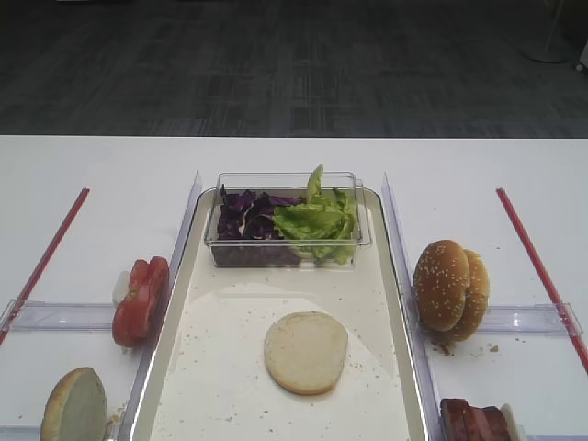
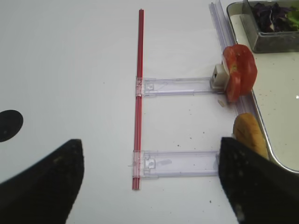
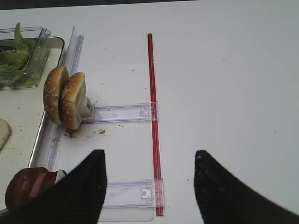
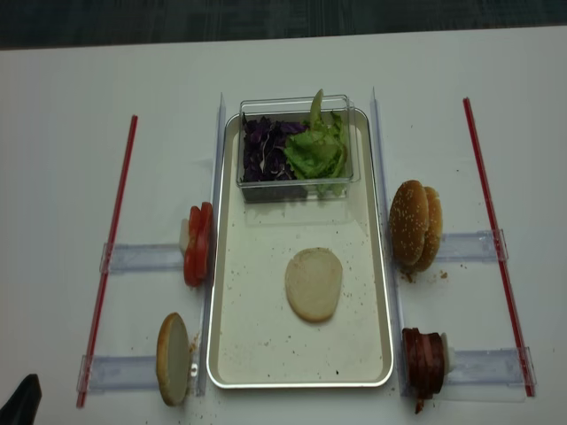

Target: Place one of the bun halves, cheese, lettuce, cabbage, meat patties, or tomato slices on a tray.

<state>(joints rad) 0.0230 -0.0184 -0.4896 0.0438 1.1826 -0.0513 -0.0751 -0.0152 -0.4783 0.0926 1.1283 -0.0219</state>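
Note:
One flat bun half lies cut face up on the floor of the tray. Another bun half stands on edge in a holder left of the tray. The tomato slices stand behind it. Lettuce and cabbage share a clear tub at the tray's far end. The meat patties stand to the tray's right. No cheese is in view. My left gripper hangs open over the table left of the tray. My right gripper hangs open on the right side, holding nothing.
Two sesame-seeded buns stand in a clear holder right of the tray. Red strips run along both outer sides of the white table, joined to clear plastic holders. Crumbs speckle the tray floor.

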